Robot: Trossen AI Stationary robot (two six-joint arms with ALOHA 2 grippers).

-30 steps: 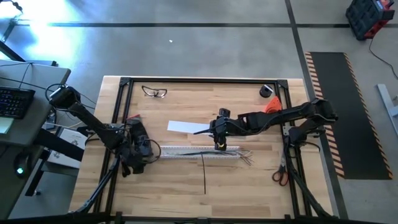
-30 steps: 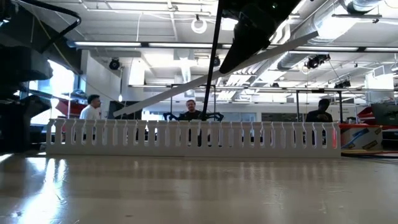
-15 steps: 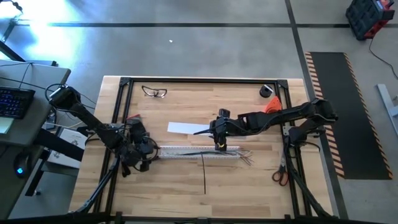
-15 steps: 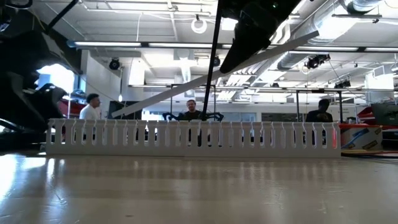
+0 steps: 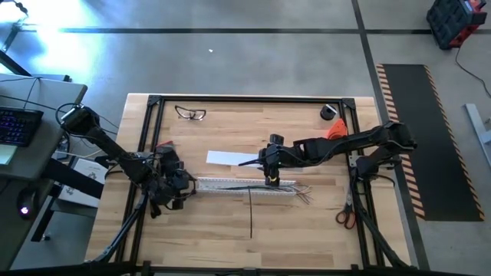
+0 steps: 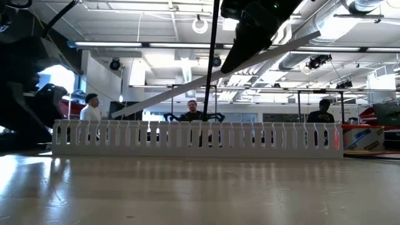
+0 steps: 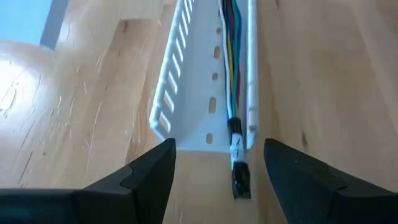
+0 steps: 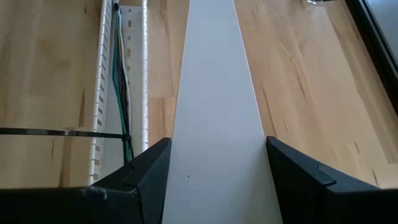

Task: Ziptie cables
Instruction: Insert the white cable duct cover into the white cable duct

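No brand, label or writing can be read on anything here.

The table [image 5: 307, 222] is pale wood planks inside a black frame, standing on a grey concrete floor [image 5: 253, 61] with dark lines. A black mat [image 5: 433, 138] with striped edges lies to its right, and a desk with a keyboard [image 5: 17, 125] stands to its left. In the low view the room behind is an open workshop with ceiling ducts and lights, where three people [image 6: 192, 111] sit or stand far back.

A white slotted channel [image 5: 230, 186] lies across the table's middle. The cables [image 7: 231, 56] run along inside it, coloured strands in the left wrist view, their ends fanning out past its right end [image 5: 303, 195]. The ziptie [image 5: 251, 215] is looped round the cables, its tail sticking out over the channel's front wall.

The left gripper [image 7: 217, 171] sits at the channel's left end, its fingers [image 7: 152, 168] spread wide on either side of that end and holding nothing. The right gripper [image 8: 216, 171] hovers over the channel's middle, fingers closed on a flat white strip [image 8: 214, 93].

Safety glasses [image 5: 190, 113] lie near the far left corner; scissors [image 5: 345, 215] lie at the right edge.
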